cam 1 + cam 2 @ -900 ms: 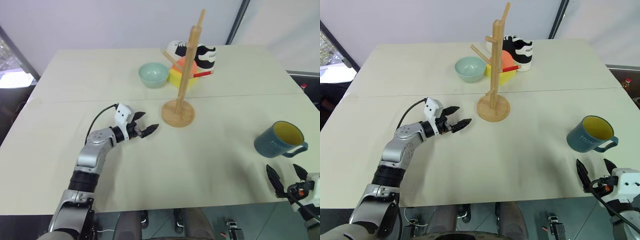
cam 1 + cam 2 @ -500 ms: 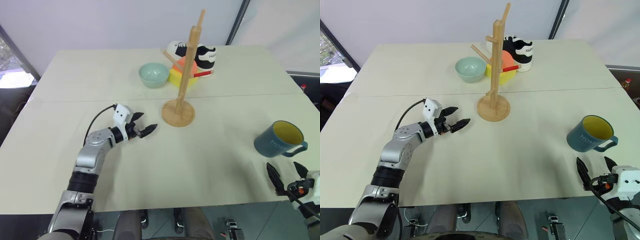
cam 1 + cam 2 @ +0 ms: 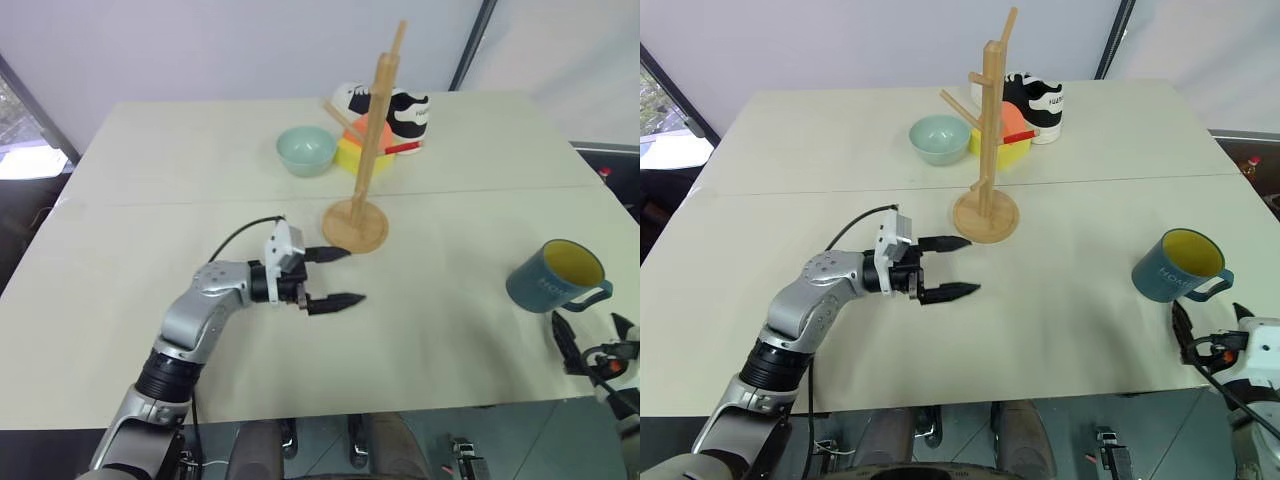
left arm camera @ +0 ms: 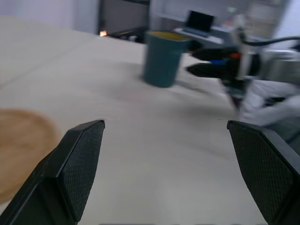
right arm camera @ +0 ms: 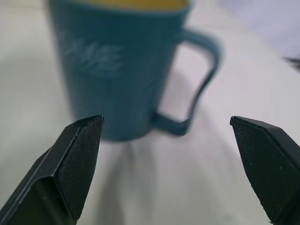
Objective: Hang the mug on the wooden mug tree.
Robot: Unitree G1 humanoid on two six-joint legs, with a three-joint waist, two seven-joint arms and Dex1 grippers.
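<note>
The slate-blue mug (image 3: 555, 277) with a yellow inside stands upright near the table's right front edge, its handle pointing right. My right gripper (image 3: 592, 335) hangs open just in front of it, level and aimed at it, fingers apart from the mug (image 5: 117, 70). The wooden mug tree (image 3: 372, 140) stands at the table's centre on its round base (image 3: 355, 225), pegs bare. My left gripper (image 3: 352, 276) is open in front of that base, pointing right toward the mug (image 4: 164, 58), holding nothing.
Behind the mug tree sit a pale green bowl (image 3: 307, 148), a yellow and orange object (image 3: 358, 148) and a black-and-white shoe (image 3: 398, 105). A seam (image 3: 180, 200) crosses the table. The table's front edge (image 3: 400, 410) runs nearer my right gripper than my left.
My left gripper has swung right, from left of the tree's base to in front of it, with its fingers still standing open. My right gripper has edged slightly closer to the mug.
</note>
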